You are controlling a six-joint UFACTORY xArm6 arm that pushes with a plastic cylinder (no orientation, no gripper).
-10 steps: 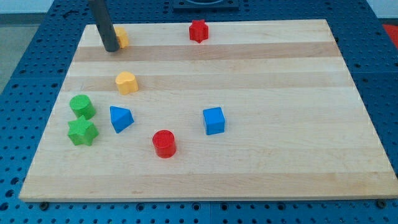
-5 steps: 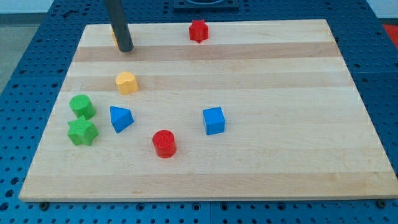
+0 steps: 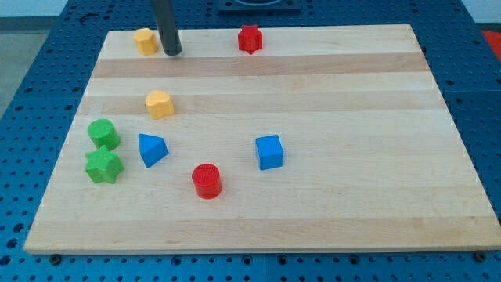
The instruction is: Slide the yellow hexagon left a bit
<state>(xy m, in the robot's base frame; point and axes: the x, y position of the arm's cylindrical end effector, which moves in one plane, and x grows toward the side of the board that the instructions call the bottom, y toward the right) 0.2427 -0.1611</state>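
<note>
A pale wooden tabletop [image 3: 329, 157], made of lengthwise planks in slightly differing tones, is seen filling most of the view. It is laid on a blue perforated base [image 3: 39, 70], whose regular rows of small holes are shown beyond all four edges of the tabletop. A light grey strip of floor or wall [image 3: 31, 8] is glimpsed past the far left corner. Even, soft lighting is cast, with only faint shadows.

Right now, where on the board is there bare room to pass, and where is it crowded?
The whole stretch to the view's right of the blue cube and the red star is bare. Crowded: the view's left, with the green cylinder, green star, blue triangle and yellow heart. My tip sits just right of the yellow hexagon.
</note>
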